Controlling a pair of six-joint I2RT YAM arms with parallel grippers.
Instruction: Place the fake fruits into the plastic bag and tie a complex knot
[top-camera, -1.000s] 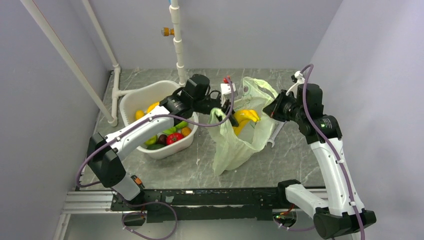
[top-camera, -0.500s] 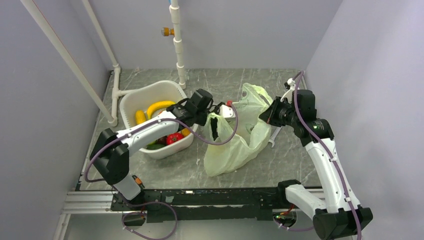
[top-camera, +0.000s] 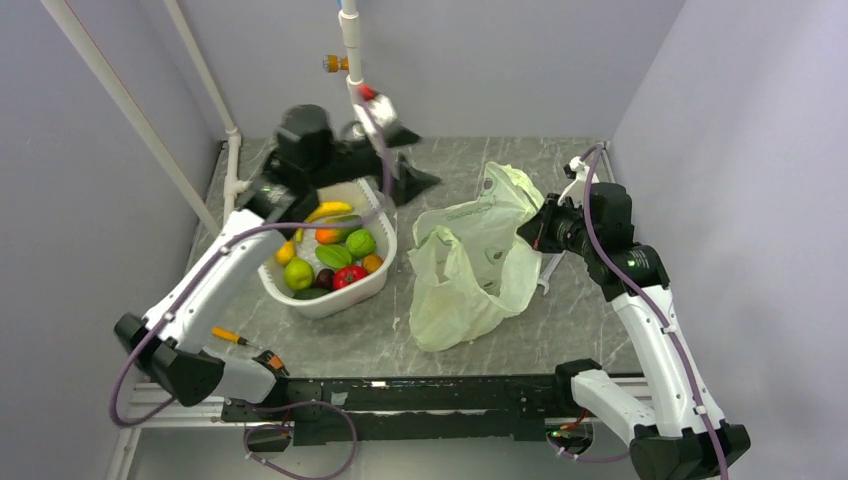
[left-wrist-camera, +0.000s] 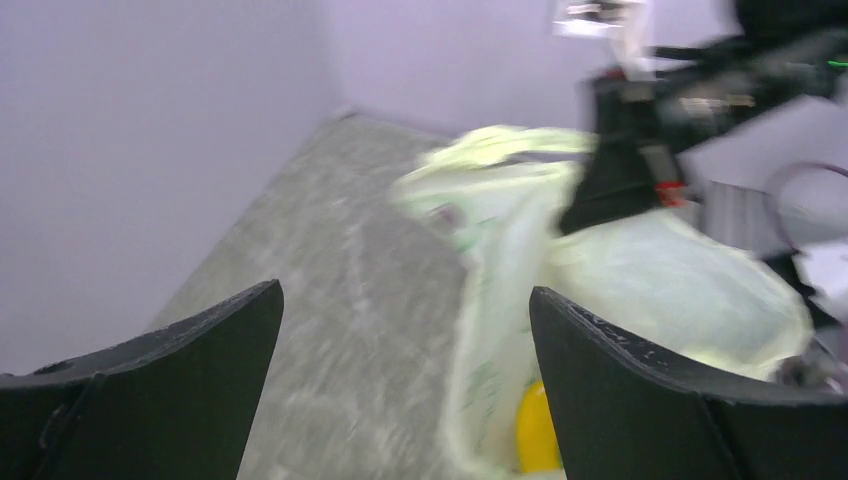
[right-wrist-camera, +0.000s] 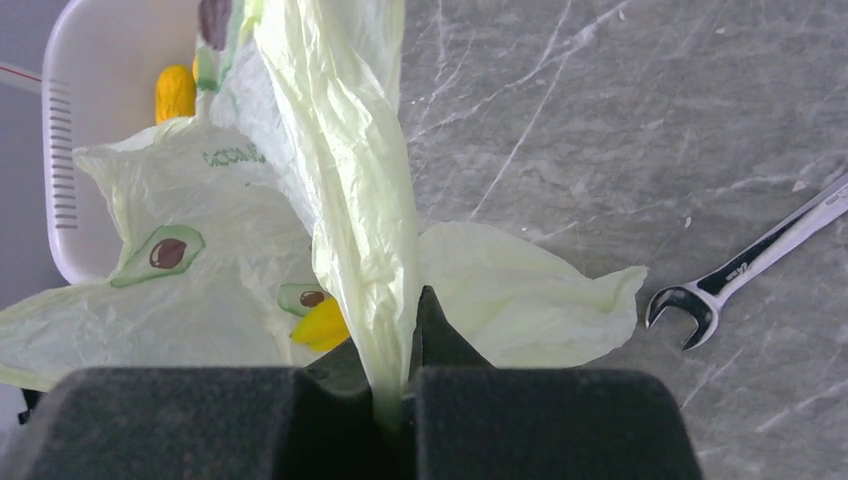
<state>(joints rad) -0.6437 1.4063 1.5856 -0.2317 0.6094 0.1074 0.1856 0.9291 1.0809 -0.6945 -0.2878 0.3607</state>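
Between the black fingers (right-wrist-camera: 540, 420) of the right gripper (right-wrist-camera: 398, 340), the plastic bag (right-wrist-camera: 350, 180) is translucent pale green. It is printed with green avocado halves with brown stones and green lettering, and a yellow fruit (right-wrist-camera: 322, 325) shows through it just left of the fingers. To their right a silver wrench (right-wrist-camera: 745, 265) lies on the table (right-wrist-camera: 600, 120), grey marble with pale veins, while the white basin (top-camera: 330, 305) holds yellow, green, orange, red and dark purple fake fruits (top-camera: 348, 277).

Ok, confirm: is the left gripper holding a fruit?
No, the left gripper is wide open in its wrist view, with nothing in it.
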